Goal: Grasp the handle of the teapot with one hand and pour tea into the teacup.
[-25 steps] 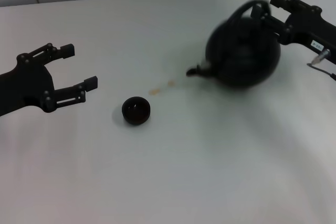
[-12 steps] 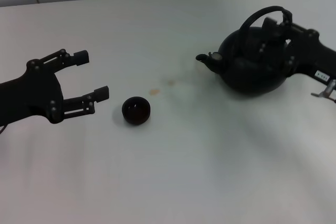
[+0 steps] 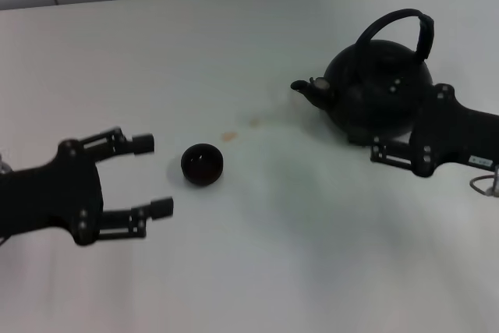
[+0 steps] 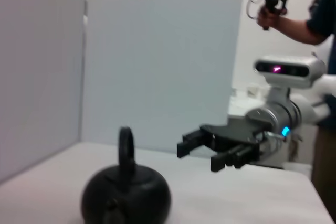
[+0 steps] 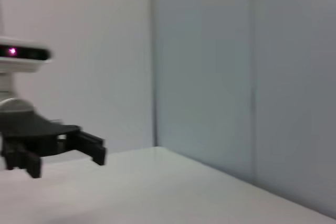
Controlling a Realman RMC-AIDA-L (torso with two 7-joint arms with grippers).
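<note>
**Both grippers open, teapot standing free**

The right gripper (image 3: 373, 126) is sitting with its fingers partly open, beside the teapot (image 3: 378, 95), gripping nothing; whether it is touching the pot's belly cannot be told. The round, matte black pot is standing upright on the pale table (image 3: 273, 255), its arched handle (image 3: 399, 25) free overhead. The left gripper (image 3: 152, 175) is hovering, open wider and empty, just beside the small bowl-shaped teacup (image 3: 203, 164).

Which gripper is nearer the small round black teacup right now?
Left. The left gripper sits open just on the robot's left of the small round black teacup, apart from it. The right gripper is far across the table, beside the big black teapot.
</note>
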